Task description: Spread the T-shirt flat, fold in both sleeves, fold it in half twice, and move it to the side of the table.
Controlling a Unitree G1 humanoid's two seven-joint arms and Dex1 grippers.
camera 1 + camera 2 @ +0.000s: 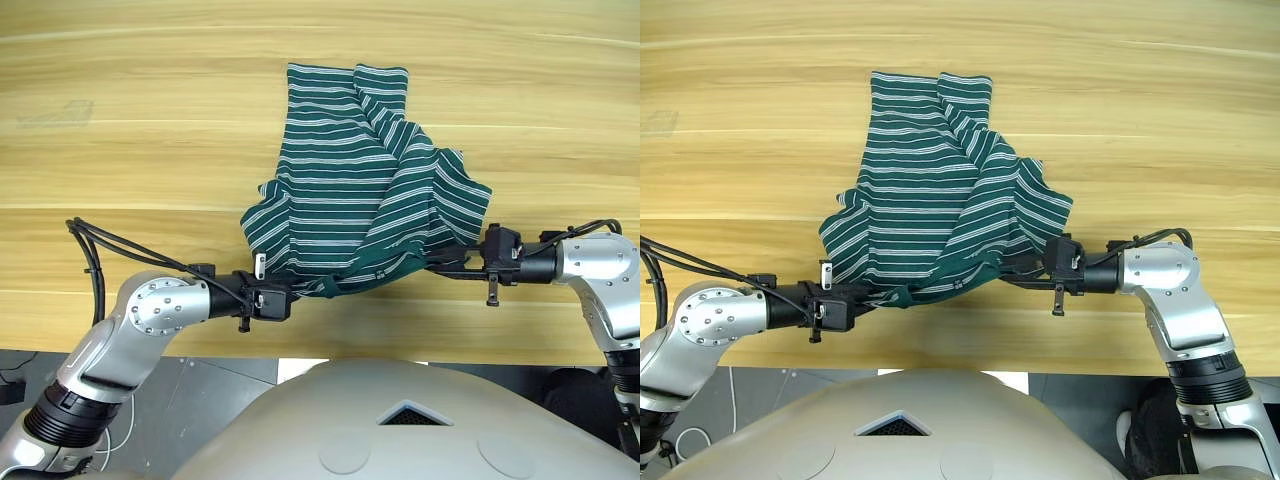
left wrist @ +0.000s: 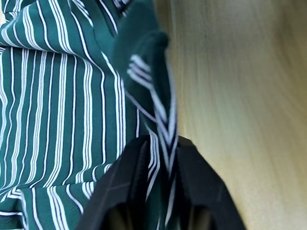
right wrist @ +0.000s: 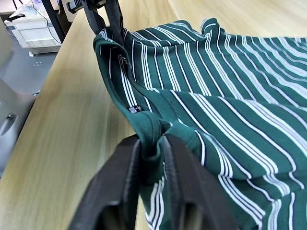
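A dark green T-shirt (image 1: 350, 180) with white stripes lies crumpled on the wooden table (image 1: 130, 150), its near edge lifted off the surface. My left gripper (image 1: 285, 297) is shut on the near left part of that edge, cloth pinched between its black fingers (image 2: 192, 177). My right gripper (image 1: 440, 262) is shut on the near right part, by the collar (image 3: 148, 124). The shirt's neck band sags between the two grippers. In the right wrist view the left gripper (image 3: 108, 26) shows farther off, holding the same edge.
Bare wood stretches to both sides of the shirt and behind it. The table's near edge (image 1: 300, 355) runs just under the two arms. Beyond the table's end, a grey floor and white boxes (image 3: 36, 31) show.
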